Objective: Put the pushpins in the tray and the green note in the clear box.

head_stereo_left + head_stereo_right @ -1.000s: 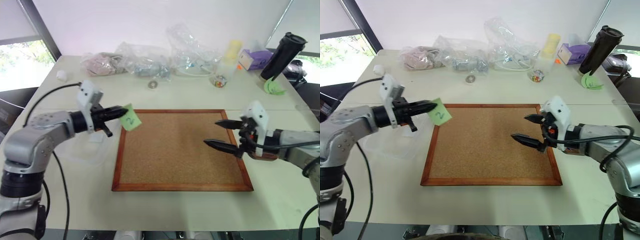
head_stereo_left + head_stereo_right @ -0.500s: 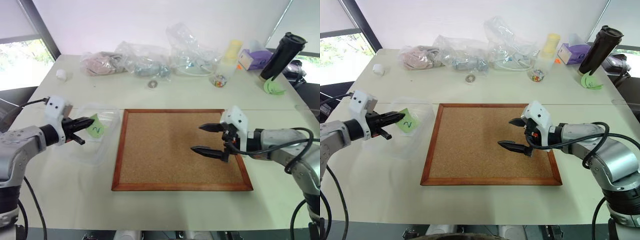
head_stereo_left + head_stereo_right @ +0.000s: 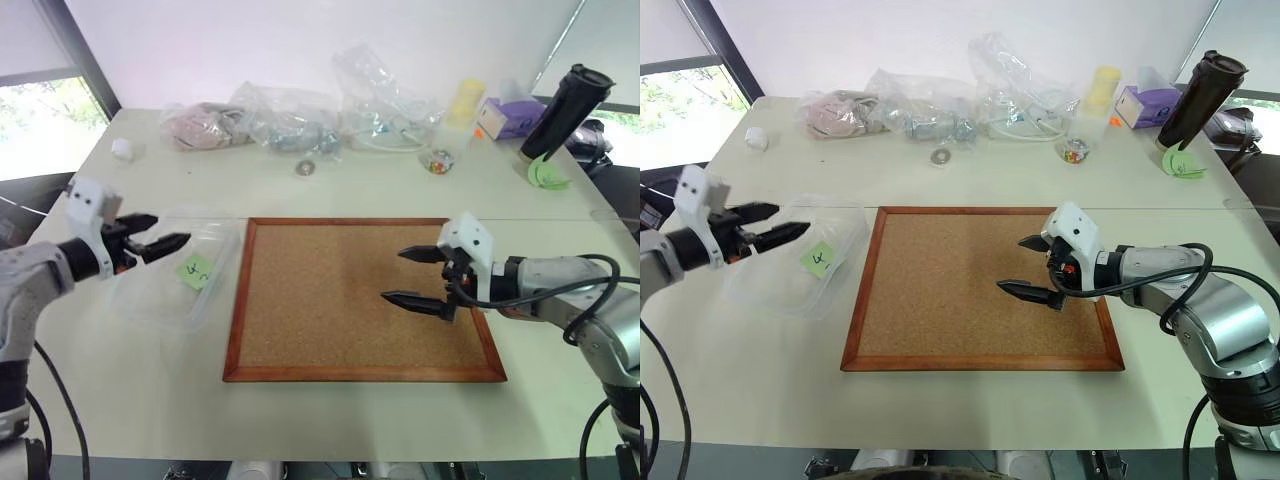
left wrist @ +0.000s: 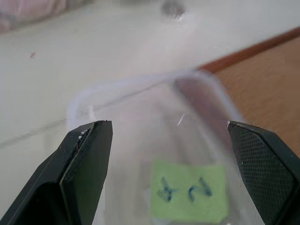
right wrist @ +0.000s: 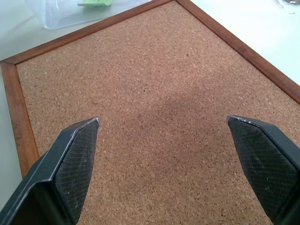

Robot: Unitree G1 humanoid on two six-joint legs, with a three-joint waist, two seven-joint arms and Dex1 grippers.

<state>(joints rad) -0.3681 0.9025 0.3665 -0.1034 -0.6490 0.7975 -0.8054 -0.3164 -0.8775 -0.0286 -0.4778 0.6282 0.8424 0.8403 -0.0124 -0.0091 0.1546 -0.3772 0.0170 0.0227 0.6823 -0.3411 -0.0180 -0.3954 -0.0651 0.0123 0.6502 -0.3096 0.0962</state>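
The green note [image 3: 196, 270] lies flat inside the clear box [image 3: 160, 303], which sits on the table left of the cork board. My left gripper [image 3: 150, 243] hovers open just left of the note, over the box, with nothing between its fingers. The left wrist view has the note [image 4: 189, 191] below and between the spread fingertips [image 4: 91, 150], with the box rim [image 4: 140, 86] beyond. My right gripper [image 3: 408, 277] is open and empty above the right half of the cork board. The pushpins are in the small jar at the table's far side, and the tray is out of view.
A wood-framed cork board [image 3: 350, 300] fills the table's middle. Along the far edge lie clear plastic bags [image 3: 300, 120], a small jar [image 3: 437, 160], a purple box [image 3: 510, 115], a black tumbler [image 3: 565, 110] and a pale green plastic piece [image 3: 548, 172]. A metal ring [image 3: 305, 169] lies nearby.
My left gripper carried the green note left from the cork board's corner to over the clear box, then opened. The note now rests in the box. The right gripper shifted slightly left.
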